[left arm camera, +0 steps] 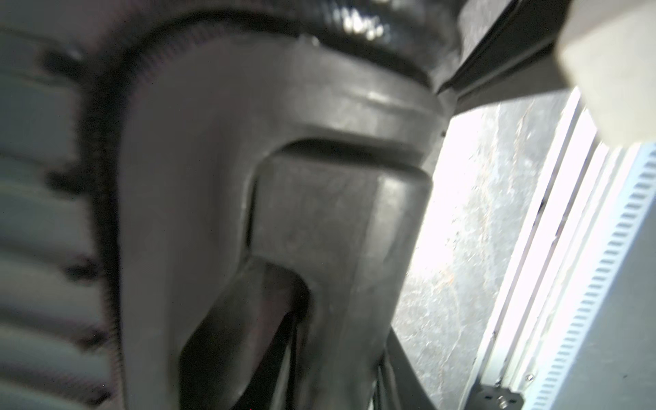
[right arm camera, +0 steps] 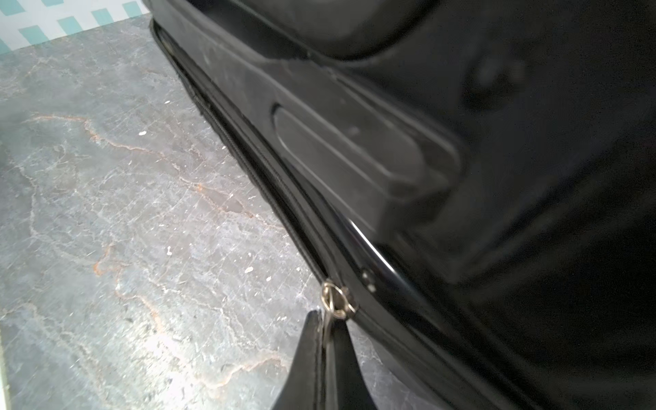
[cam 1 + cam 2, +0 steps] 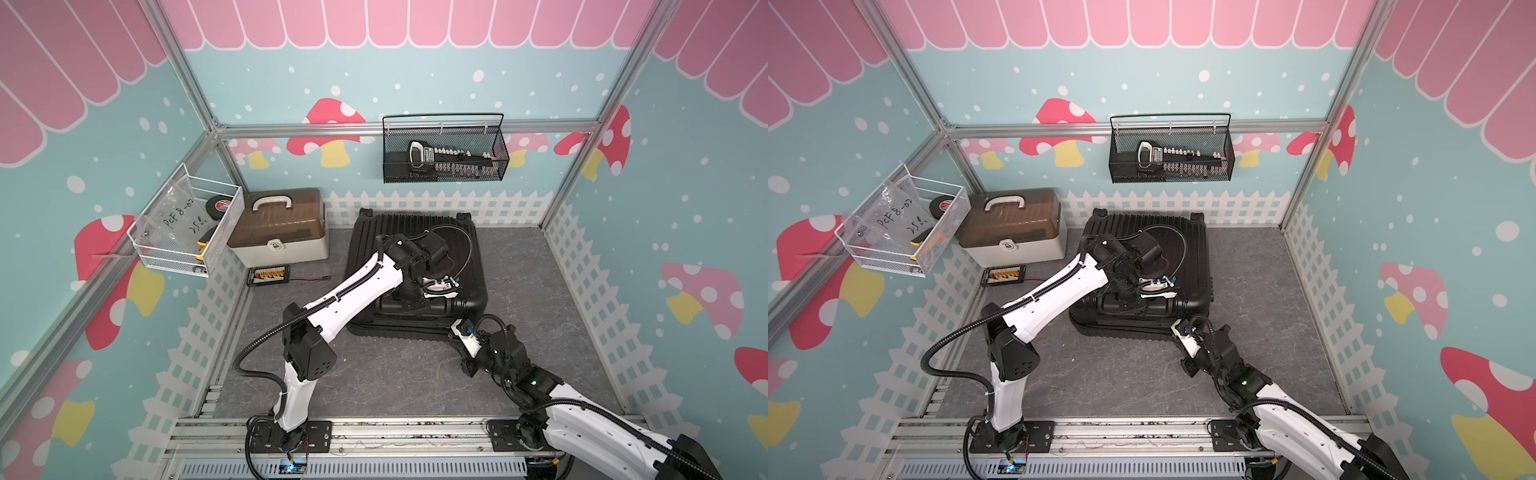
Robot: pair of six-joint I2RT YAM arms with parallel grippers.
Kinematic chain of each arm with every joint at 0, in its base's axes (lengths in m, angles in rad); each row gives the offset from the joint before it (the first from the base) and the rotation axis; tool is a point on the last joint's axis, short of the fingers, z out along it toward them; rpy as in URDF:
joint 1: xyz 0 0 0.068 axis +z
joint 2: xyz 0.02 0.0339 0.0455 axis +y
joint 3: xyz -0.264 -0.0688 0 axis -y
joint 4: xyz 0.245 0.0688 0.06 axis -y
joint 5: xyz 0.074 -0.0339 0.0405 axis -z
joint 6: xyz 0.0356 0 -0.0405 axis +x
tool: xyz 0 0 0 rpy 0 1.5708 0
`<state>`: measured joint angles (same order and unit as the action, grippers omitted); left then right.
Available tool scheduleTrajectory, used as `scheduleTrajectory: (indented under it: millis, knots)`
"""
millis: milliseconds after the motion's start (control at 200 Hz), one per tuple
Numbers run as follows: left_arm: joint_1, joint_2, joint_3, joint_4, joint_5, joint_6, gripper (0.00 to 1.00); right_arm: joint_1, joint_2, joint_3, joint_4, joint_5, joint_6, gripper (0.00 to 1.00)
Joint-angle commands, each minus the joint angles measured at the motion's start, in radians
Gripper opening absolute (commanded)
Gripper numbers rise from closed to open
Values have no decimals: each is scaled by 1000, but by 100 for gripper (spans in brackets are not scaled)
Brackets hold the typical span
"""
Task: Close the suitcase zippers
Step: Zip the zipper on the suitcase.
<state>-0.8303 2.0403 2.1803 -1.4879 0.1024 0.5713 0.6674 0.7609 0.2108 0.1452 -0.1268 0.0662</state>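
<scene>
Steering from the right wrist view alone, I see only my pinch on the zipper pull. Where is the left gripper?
Observer: The left gripper is down at the front edge of the suitcase, over its top shell.
Operator: Is the case lying flat?
Observer: Yes, flat on the table, with its wheels toward the back wall.
Operator: Anything close beside it?
Observer: A beige toolbox stands on the left arm's side, not touching it.
</scene>
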Motion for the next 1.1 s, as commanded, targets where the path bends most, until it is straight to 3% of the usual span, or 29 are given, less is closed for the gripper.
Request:
scheduleTrajectory:
  millis: [0,360,651,1096]
  knots:
    - [19,25,99,267,27,-302,0,59,14,4,111,-194,-73,0]
    - [8,133,174,270,11,-411,0,101,163,70,203,-173,-100,0]
    - [-9,180,168,276,-71,-367,0,161,272,104,285,-160,-88,0]
    - [-12,240,184,402,-135,-409,0,286,427,174,375,-127,-77,0]
